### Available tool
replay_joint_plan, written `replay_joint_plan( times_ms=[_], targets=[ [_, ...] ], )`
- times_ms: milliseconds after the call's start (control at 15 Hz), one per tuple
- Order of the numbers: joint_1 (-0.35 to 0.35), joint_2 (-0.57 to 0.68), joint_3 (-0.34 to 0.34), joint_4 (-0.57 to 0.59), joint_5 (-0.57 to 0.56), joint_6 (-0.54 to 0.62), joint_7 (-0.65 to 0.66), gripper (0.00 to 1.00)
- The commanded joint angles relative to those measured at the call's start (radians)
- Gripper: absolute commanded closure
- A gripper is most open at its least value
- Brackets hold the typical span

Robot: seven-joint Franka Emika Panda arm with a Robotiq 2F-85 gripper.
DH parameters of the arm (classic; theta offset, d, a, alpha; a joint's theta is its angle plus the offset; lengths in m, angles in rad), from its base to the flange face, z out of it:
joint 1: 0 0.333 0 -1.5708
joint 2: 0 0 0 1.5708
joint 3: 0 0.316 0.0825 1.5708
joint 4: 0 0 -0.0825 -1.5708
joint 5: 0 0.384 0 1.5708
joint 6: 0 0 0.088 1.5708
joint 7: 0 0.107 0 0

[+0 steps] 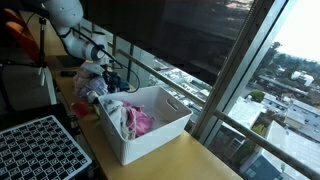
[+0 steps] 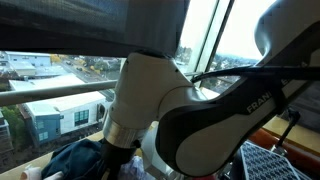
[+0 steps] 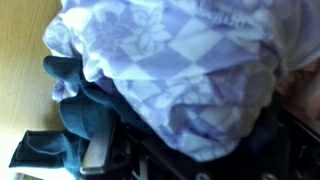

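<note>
A lavender cloth with a flower and diamond print [image 3: 180,70] fills most of the wrist view. Its lower tip runs down into my gripper [image 3: 196,160], whose dark jaws stand close on either side of it, shut on the cloth. Under it on the left lies a dark blue garment [image 3: 68,115] on the wooden table. In an exterior view my gripper [image 1: 93,68] points down into the heap of clothes [image 1: 95,88] partway along the table. In an exterior view the arm's white body hides part of the gripper; the dark blue garment [image 2: 75,160] shows.
A white plastic basket [image 1: 175,125] holding pink and white clothes [image 1: 135,120] stands right beside the heap. A black and white patterned board [image 1: 40,150] sits at the near corner. Window glass and a rail [image 1: 180,85] run along the table's edge.
</note>
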Motion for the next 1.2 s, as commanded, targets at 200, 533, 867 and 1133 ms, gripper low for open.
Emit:
replay_joint_plan(
  times_ms=[200, 533, 867, 1133],
  targets=[
    [0.013, -0.215, -0.056, -0.101, -0.033, -0.054, 0.027, 0.96],
    [-0.007, -0.387, -0.085, -0.173, -0.071, -0.065, 0.040, 0.96],
    [-0.059, -0.532, -0.077, -0.224, -0.121, -0.104, 0.059, 0.96],
    [-0.127, -0.674, -0.071, -0.279, -0.130, -0.141, 0.064, 0.96]
  ],
)
